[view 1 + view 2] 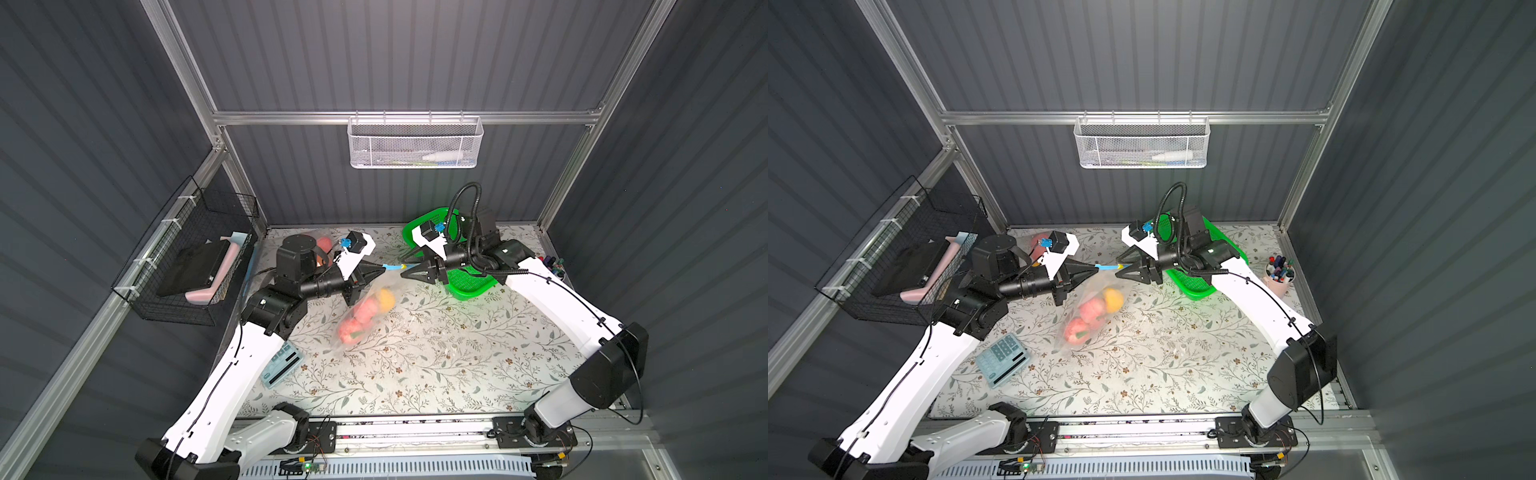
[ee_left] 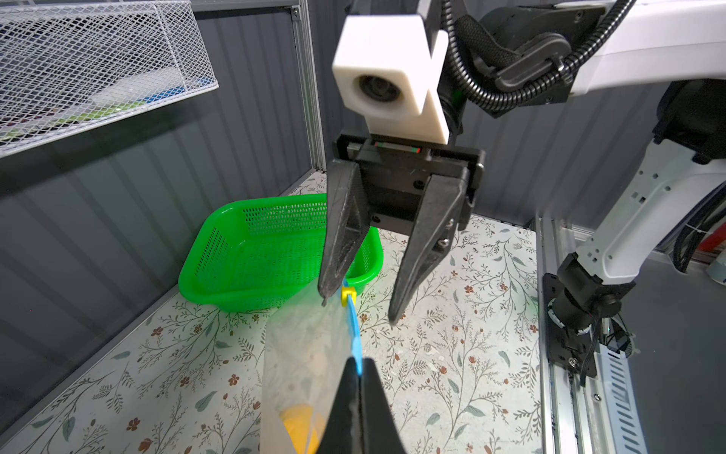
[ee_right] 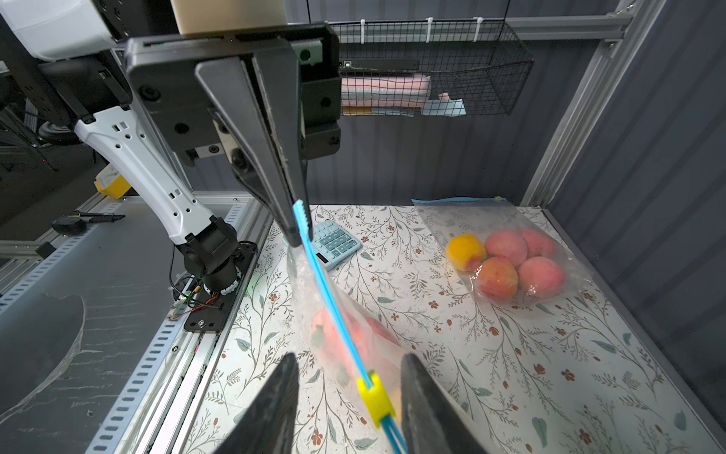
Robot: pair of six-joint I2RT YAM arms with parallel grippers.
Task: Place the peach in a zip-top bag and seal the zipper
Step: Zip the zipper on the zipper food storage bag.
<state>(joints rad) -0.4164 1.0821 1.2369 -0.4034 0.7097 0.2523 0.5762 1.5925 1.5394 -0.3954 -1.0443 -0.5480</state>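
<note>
Top views: left gripper (image 1: 384,269) clamped on blue zipper (image 1: 390,266), zip-top bag (image 1: 383,286) hangs with peaches (image 1: 360,312) inside; left wrist: right gripper (image 2: 358,312) jaws apart; right wrist: yellow slider (image 3: 375,397) between them, ungripped.

A robotics lab test cell — grey corrugated panels (image 1: 374,54) in an aluminium frame (image 1: 291,117) enclose a floral-covered table (image 1: 436,365), robot arms (image 1: 232,374) bolted to a rail (image 1: 415,432) along the table's front edge.
</note>
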